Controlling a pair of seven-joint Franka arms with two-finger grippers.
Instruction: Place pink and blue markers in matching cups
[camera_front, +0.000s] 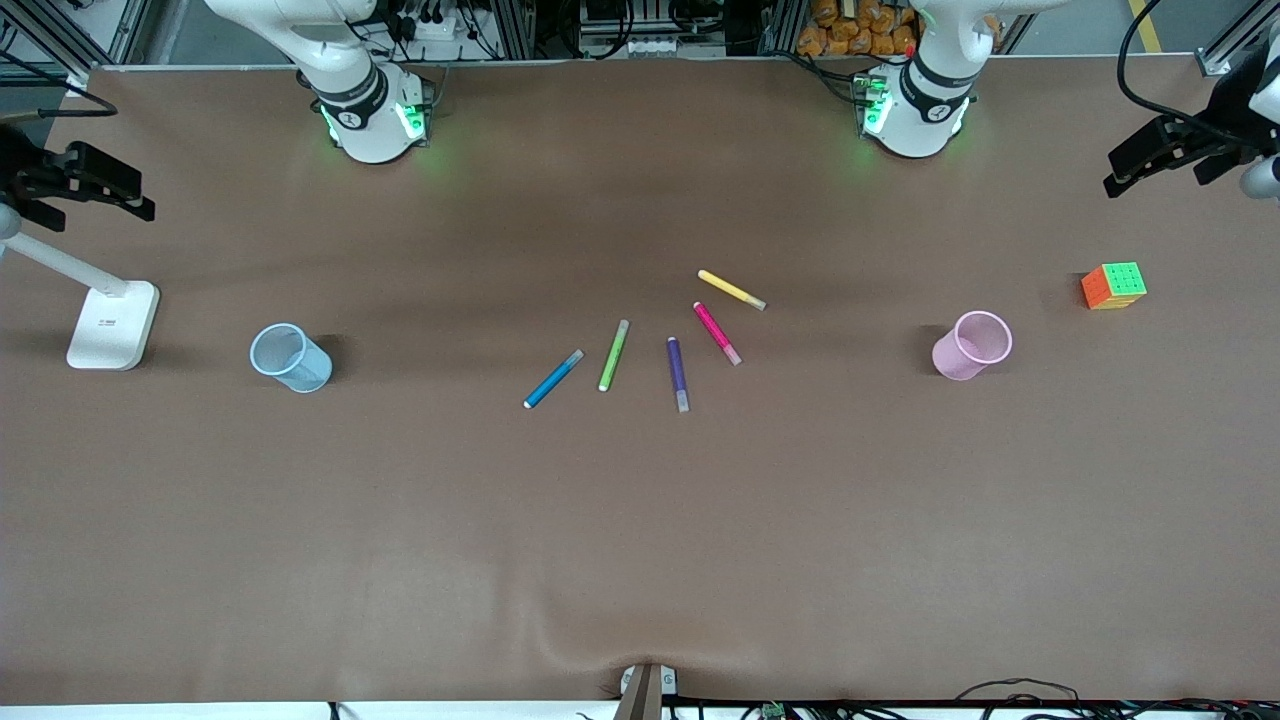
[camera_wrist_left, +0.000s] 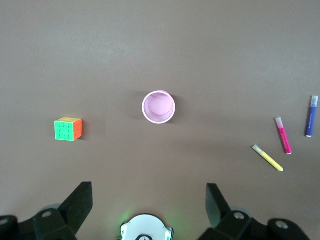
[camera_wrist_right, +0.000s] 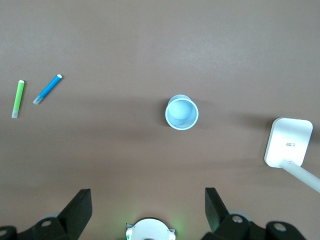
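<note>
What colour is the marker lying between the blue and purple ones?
Lime green marker, with a pale cap; clearest in the front view.

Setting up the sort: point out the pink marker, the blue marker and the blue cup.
pink marker (camera_front: 717, 333), front view, middle of its barrel.
blue marker (camera_front: 553, 379), front view, middle of its barrel.
blue cup (camera_wrist_right: 181, 112), right wrist view, inside bottom seen through its mouth.
</note>
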